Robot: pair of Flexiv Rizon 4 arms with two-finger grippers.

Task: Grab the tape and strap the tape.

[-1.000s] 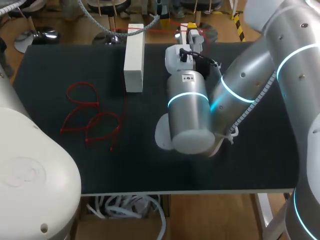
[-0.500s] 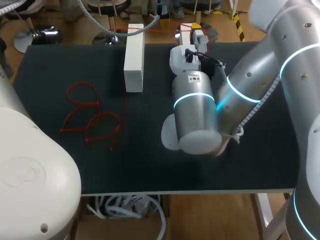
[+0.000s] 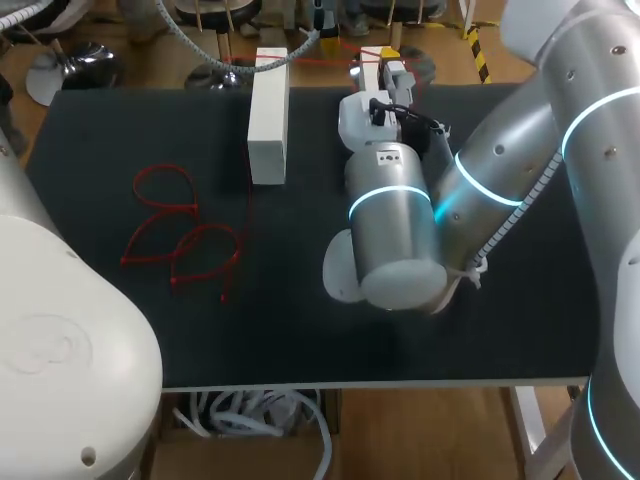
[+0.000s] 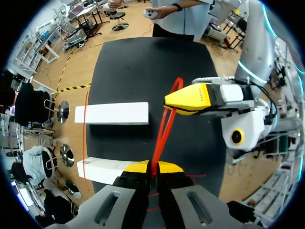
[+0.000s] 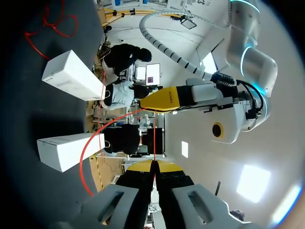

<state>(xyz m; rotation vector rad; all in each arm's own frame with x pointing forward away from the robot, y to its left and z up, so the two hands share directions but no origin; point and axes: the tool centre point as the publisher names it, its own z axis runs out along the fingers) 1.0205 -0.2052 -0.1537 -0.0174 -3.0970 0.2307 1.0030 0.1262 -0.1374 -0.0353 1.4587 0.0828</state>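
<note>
Our left tool (image 4: 152, 168) is pressed together on the thin red tape (image 4: 164, 129), the strand coming out from between its yellow tips at the bottom centre of the left wrist frame. Our right tool (image 5: 153, 167) is likewise clamped on the tape at the bottom centre of its own frame. The two tools face each other at close range.

We judge slippage to be the main risk. Each tool pinches the tape only at its very tips, so an uneven or hard pull apart could drag the strand free. The short gap between the tools is a second worry, since a small misjudged approach could knock the yellow tips together. The long free bow of tape could also catch on the white box (image 4: 112, 113) or the second white box (image 4: 107, 169) and twist the loop.

The tape is a narrow, bright red strap that looks springy enough to hold a curve. In the left wrist frame it forms a slim, stretched loop rising from bottom centre towards the middle, held above the table (image 4: 143, 62). In the right wrist frame one run is straight and another sweeps out to the lower left. The spare red loops (image 3: 180, 230) lie on the table at the left of the head frame.
</note>
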